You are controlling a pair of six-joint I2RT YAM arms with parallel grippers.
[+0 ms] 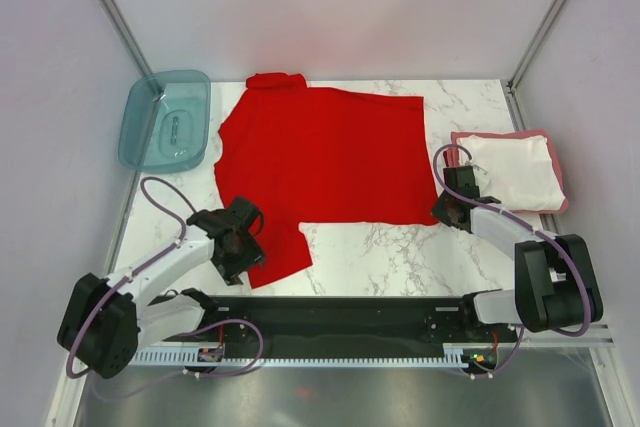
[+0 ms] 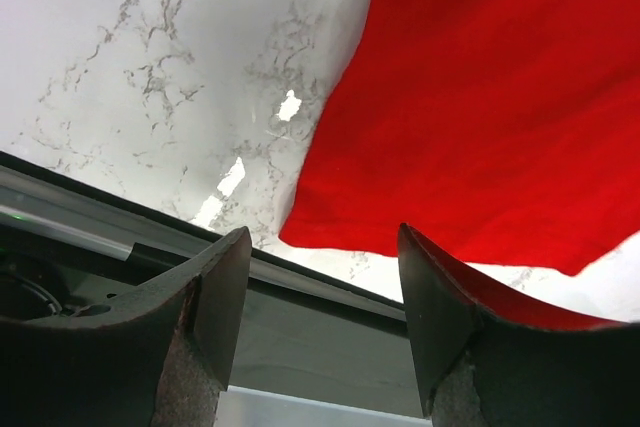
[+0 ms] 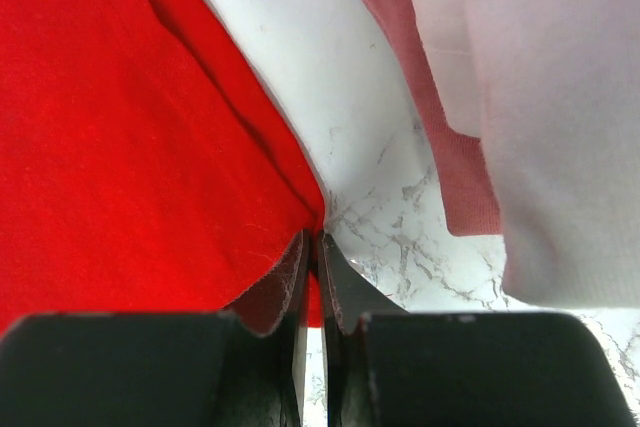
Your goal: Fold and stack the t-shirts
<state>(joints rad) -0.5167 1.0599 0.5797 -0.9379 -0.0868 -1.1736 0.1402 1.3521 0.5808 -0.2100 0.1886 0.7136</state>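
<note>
The bright red t-shirt point(image 1: 330, 152) lies spread across the middle of the marble table, with one sleeve hanging toward the front left. My left gripper point(image 1: 238, 247) is open and empty, just above that sleeve's front edge point(image 2: 480, 97), with the jaws point(image 2: 322, 247) wide apart. My right gripper point(image 1: 447, 209) is shut on the shirt's front right corner point(image 3: 120, 127), with red cloth pinched between the fingertips point(image 3: 315, 247). The folded white t-shirt point(image 1: 510, 169) lies on the folded dull pinkish-red t-shirt point(image 1: 470, 135) at the right, and both show in the right wrist view, white point(image 3: 560, 97) above pinkish-red point(image 3: 450, 157).
A translucent teal tub point(image 1: 166, 119) sits at the back left corner. A black rail point(image 1: 340, 312) runs along the table's near edge between the arm bases. White walls close in the left, back and right sides.
</note>
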